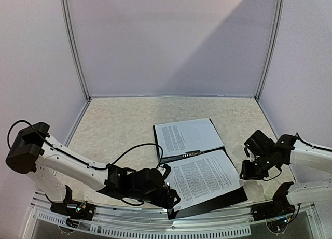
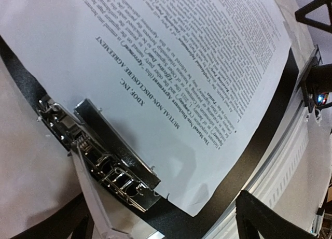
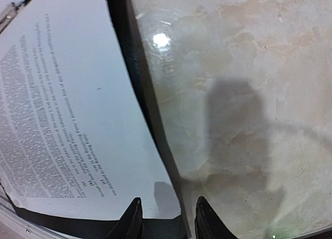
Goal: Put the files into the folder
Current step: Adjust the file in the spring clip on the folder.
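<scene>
The black folder [image 1: 228, 198] lies open on the table in front of the arms. One printed sheet of the files [image 1: 205, 177] lies on its near half and another [image 1: 184, 137] on its far half. My left gripper [image 1: 171, 200] hovers at the folder's near left corner. In the left wrist view this gripper [image 2: 166, 223] is open wide above the metal clip [image 2: 111, 158] and the sheet's corner [image 2: 197, 197]. My right gripper [image 1: 245, 171] is at the folder's right edge. Its fingers [image 3: 132, 221] stand apart over the black edge [image 3: 132, 62], holding nothing.
The marble-patterned table [image 1: 119, 120] is enclosed by white booth walls on three sides. A ribbed aluminium rail [image 1: 155, 221] runs along the near edge, close under the folder. Cables loop from the left arm [image 1: 57, 156] near the folder's left side.
</scene>
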You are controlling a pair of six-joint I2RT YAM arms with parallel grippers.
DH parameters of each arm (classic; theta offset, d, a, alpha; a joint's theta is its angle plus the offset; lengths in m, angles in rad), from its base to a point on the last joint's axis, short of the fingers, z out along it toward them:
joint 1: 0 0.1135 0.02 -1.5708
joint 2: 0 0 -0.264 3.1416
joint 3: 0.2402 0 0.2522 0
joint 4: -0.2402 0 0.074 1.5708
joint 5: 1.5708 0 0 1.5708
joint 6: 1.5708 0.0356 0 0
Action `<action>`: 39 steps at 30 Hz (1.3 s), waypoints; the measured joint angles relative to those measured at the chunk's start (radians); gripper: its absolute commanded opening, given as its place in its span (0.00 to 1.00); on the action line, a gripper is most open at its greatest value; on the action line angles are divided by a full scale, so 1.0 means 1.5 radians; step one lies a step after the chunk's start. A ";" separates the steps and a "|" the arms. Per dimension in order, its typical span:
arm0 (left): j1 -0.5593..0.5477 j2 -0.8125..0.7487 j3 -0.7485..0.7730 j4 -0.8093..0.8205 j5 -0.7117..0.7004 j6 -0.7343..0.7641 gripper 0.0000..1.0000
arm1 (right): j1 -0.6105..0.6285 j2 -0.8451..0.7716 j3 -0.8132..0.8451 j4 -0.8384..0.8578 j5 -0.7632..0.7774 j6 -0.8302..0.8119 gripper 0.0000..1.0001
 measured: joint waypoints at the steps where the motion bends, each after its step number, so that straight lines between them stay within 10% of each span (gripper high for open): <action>1: 0.000 -0.001 -0.001 -0.001 0.000 -0.002 0.95 | -0.003 0.014 -0.003 0.000 0.003 -0.002 0.33; 39: 0.002 -0.009 -0.006 -0.013 0.000 -0.011 0.94 | -0.073 -0.076 -0.126 0.073 -0.183 0.035 0.00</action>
